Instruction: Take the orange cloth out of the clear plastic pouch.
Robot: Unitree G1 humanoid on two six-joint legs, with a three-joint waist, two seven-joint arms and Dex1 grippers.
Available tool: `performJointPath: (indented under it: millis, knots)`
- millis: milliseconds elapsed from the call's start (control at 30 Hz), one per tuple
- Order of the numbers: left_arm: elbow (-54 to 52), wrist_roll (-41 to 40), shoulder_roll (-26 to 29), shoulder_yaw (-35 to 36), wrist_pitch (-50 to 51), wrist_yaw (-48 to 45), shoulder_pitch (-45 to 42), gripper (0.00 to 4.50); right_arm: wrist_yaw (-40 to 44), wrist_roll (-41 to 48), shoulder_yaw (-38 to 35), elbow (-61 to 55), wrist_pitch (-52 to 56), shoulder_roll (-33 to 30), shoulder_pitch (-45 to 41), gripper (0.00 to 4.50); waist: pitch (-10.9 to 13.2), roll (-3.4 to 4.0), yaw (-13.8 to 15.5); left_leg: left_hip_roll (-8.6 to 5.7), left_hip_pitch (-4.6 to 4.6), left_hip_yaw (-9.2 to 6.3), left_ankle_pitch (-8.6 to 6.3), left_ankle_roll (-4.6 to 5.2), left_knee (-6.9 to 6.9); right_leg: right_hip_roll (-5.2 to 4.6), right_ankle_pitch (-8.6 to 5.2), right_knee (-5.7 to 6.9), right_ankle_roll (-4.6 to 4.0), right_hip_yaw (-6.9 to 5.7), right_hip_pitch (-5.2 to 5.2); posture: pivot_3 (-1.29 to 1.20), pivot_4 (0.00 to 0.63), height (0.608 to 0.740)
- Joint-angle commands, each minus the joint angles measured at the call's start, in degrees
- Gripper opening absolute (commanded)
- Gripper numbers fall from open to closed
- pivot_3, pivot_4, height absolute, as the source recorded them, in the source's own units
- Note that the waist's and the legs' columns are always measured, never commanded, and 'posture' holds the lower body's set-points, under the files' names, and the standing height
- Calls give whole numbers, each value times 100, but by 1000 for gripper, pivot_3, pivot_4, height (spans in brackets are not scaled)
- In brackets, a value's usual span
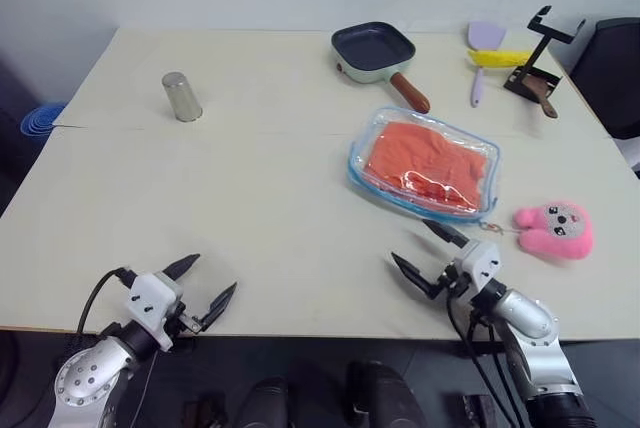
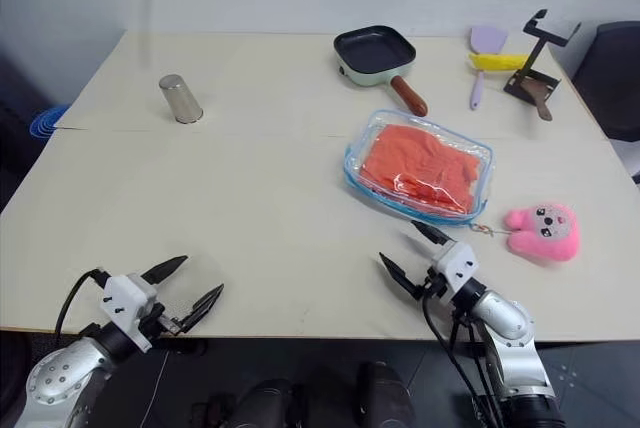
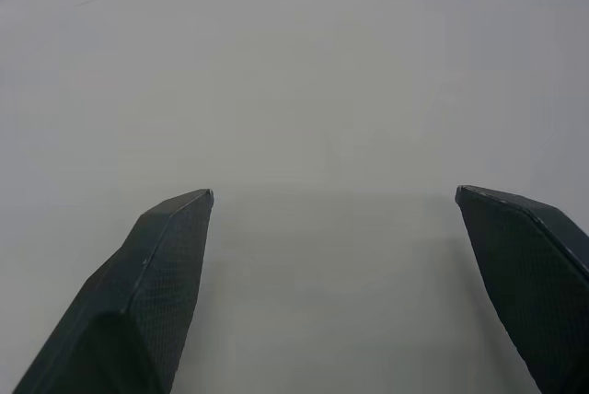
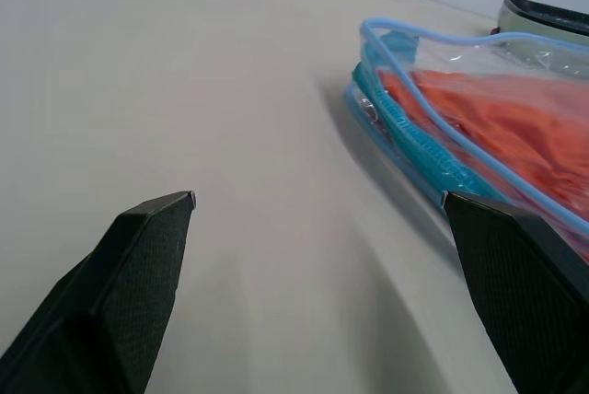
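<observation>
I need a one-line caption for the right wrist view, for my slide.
Open right gripper facing the clear plastic pouch with the orange cloth inside.

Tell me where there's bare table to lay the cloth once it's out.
Widest bare patch: the table between the cup and the pouch, down to the near edge by the left claw. Crowded: far right corner, with pan, spatula and stand; the pink toy sits right of the pouch.

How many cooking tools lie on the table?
3: a frying pan at the far middle, a purple spatula to its right, and a brown spatula at the black stand. The black stand beside them may hide more.
</observation>
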Motion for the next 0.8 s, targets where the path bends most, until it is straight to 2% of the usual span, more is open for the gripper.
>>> performJointPath:
  millis: [33, 100, 200, 267, 667, 800]
  knots:
    - [-229, -61, -1, 92, -82, 48, -22, 4434, 150, 111, 60, -128, -28, 2, 49, 4500, 0, 0, -5, 0, 0, 0, 0, 0, 0, 0, 0, 0, 0, 0, 0, 0, 150, 740]
    - [-286, -259, -12, 130, -40, -6, -66, 4434, 187, 124, 55, -124, -23, -5, 39, 4500, 0, 0, -7, 0, 1, 0, 0, 0, 0, 0, 0, 1, 0, 0, 0, 0, 150, 740]
    - [-584, -1242, 75, 227, 448, -431, 25, 4434, 243, 119, 38, -73, -59, -26, 22, 4500, 0, 1, -13, 1, 1, 0, 1, -1, 0, 0, 0, 3, 0, 0, 0, 0, 150, 740]
    - [-645, -1497, 79, 326, 739, -352, -42, 4434, 222, 84, 4, -60, -103, -34, 29, 4500, 1, 2, -22, 1, 1, 0, 1, -2, 0, 0, 0, 3, 0, 1, -1, 0, 150, 740]
    - [-759, -1441, 389, 53, 617, -1056, -366, 4434, -332, -161, -349, -297, -405, -66, 165, 4500, 2, 4, -20, -1, 3, 0, 3, -5, 2, 1, 0, 5, 0, 0, 2, 0, 150, 740]
    - [-1014, -1721, 590, -284, 1092, -1272, -698, 4434, -871, -1184, -306, -254, -471, -387, -474, 4500, 4, 8, -39, -3, 2, 1, 3, -6, 3, 1, 0, 6, 0, 1, 1, 0, 150, 740]
